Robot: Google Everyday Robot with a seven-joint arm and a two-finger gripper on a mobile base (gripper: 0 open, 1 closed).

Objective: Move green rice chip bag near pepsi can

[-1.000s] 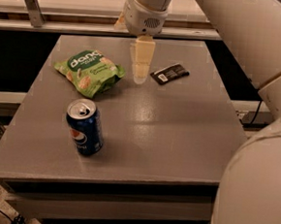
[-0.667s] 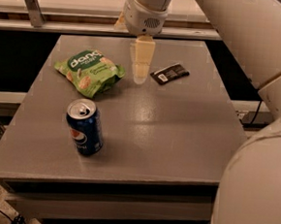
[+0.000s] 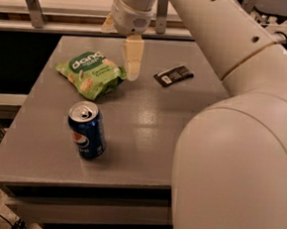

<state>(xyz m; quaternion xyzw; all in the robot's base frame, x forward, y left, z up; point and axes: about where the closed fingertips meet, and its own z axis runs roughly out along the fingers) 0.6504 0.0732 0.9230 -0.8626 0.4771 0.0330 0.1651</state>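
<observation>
The green rice chip bag (image 3: 90, 74) lies flat on the far left part of the grey table (image 3: 147, 131); it is light green with a dark-green oval and pictured round chips. The pepsi can (image 3: 86, 131) stands upright in front of it, a short gap away, its silver top showing. My gripper (image 3: 132, 75) hangs straight down from the wrist, just off the bag's right edge and well above the table. It holds nothing that I can see.
A small flat black packet (image 3: 173, 75) lies to the right of the gripper. My large white arm (image 3: 230, 143) fills the right side of the view and hides the table's right front. A rail (image 3: 51, 24) runs behind the table.
My gripper has shifted a little to the left, closer to the bag's right edge. The bag, can and black packet have not moved.
</observation>
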